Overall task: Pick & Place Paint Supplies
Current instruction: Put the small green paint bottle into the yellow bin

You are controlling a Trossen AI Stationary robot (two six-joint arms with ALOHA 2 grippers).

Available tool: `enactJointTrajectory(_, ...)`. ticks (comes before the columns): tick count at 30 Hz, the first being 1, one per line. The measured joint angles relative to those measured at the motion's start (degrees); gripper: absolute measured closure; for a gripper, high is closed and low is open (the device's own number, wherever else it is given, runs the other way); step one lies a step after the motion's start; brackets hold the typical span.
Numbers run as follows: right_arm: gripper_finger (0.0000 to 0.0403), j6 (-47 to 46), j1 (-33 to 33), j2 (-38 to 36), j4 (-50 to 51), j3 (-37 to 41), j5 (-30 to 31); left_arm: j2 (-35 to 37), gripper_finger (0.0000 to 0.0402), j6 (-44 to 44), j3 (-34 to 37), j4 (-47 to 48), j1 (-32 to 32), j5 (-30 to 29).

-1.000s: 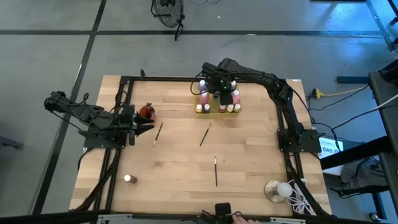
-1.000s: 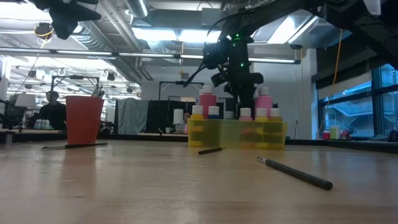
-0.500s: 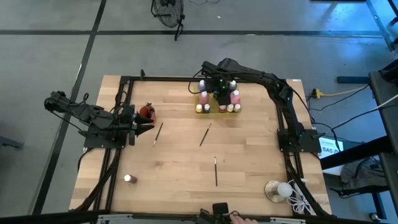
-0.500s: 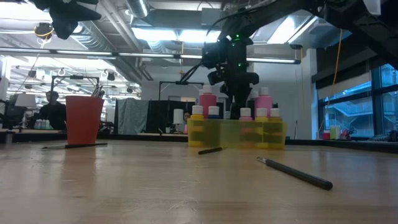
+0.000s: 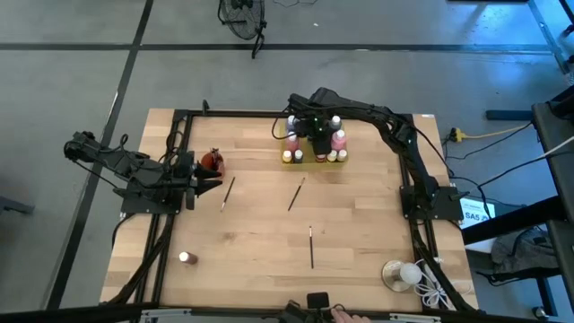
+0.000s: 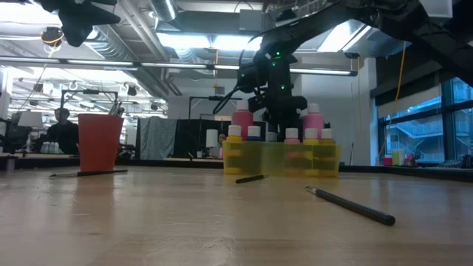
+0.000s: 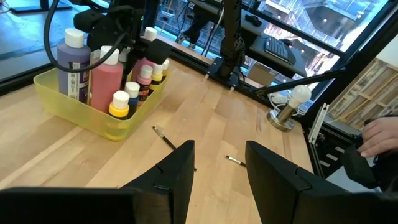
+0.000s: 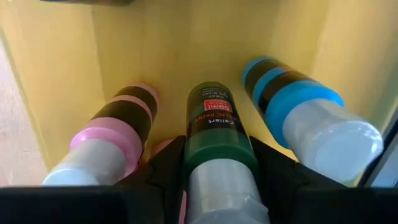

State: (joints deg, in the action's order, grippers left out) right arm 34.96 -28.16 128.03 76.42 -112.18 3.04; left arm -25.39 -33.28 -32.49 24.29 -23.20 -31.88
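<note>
Green bottle going into the yellow tray

My right end effector (image 8: 214, 177) has sunk lower among the bottles, fingers clasping the green bottle (image 8: 217, 118) between pink and blue ones; left end effector (image 7: 217, 174) waits open; brushes lie in front of the tray on the surface

Bright overhead light, blurred close-ups

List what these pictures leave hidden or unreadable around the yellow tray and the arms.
- Yellow tray, high view: the right gripper and its arm cover the middle, hiding how many bottles stand there.
- Green bottle, right wrist view: between the fingers, but its base is hidden, so seated or lifted is unclear.
- Red cup, low view: its contents are hidden by its wall.
- Left gripper: waits open.
</note>
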Motion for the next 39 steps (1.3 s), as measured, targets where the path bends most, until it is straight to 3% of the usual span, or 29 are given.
enactJointTrajectory(15, 0.0253, -3.5, -0.3, 0.0, 1.8, 0.0, -0.3, 0.0, 0.0263, 0.0, 0.0, 1.2, 0.0, 0.0)
enactJointTrajectory(32, 0.0203, -4.3, -0.3, 0.0, 2.6, 0.0, -0.2, 0.0, 0.0263, -0.5, 0.0, 1.4, 0.0, 0.0)
enactJointTrajectory(39, 0.0199, -6.0, 0.7, -0.2, 4.0, 0.0, 4.8, 0.0, 0.0263, -0.1, 0.0, 1.4, 0.0, 0.0)
